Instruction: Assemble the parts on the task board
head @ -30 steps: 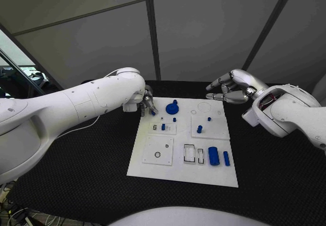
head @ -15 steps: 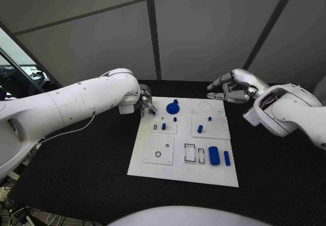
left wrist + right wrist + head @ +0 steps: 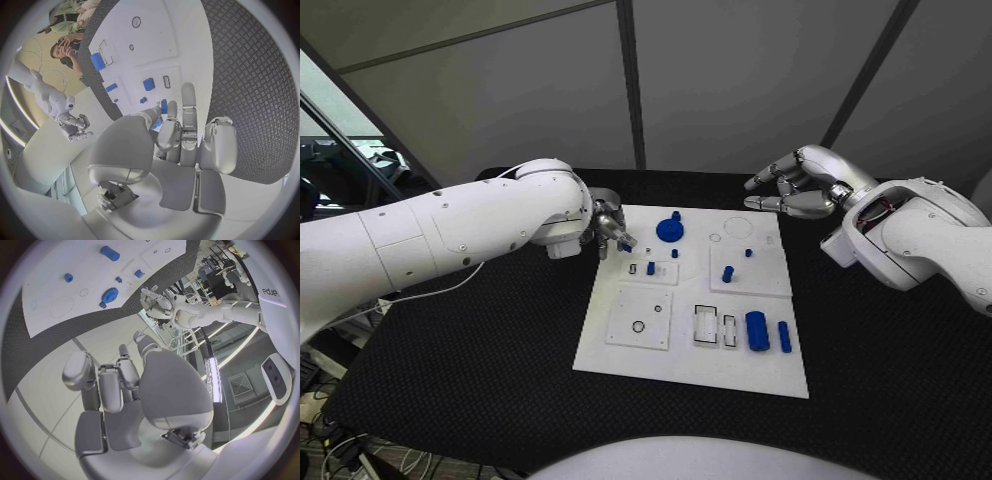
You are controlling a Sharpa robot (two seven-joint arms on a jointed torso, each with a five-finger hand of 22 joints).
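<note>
The white task board [image 3: 678, 365] lies mid-table. At its far left corner my left hand [image 3: 610, 228] pinches a small blue part [image 3: 162, 106] between thumb and a finger, just over the board's edge. My right hand [image 3: 798, 190] hovers past the board's far right corner, its fingers half curled and apart, with nothing in them. A round blue knob [image 3: 669, 231] stands near the left hand. Small blue pegs [image 3: 727, 273] stand in the far square plates. A blue cylinder [image 3: 756, 331] and a thin blue bar [image 3: 783, 337] lie at the near right.
The black table [image 3: 473, 340] surrounds the board on all sides. Grey wall panels rise behind the table's far edge. The right wrist view looks down on the board [image 3: 75, 280] and the round knob [image 3: 110, 294].
My left arm has raised its hand a little, and the hand stays at the board's far left corner with the blue part. The right hand has held still.
</note>
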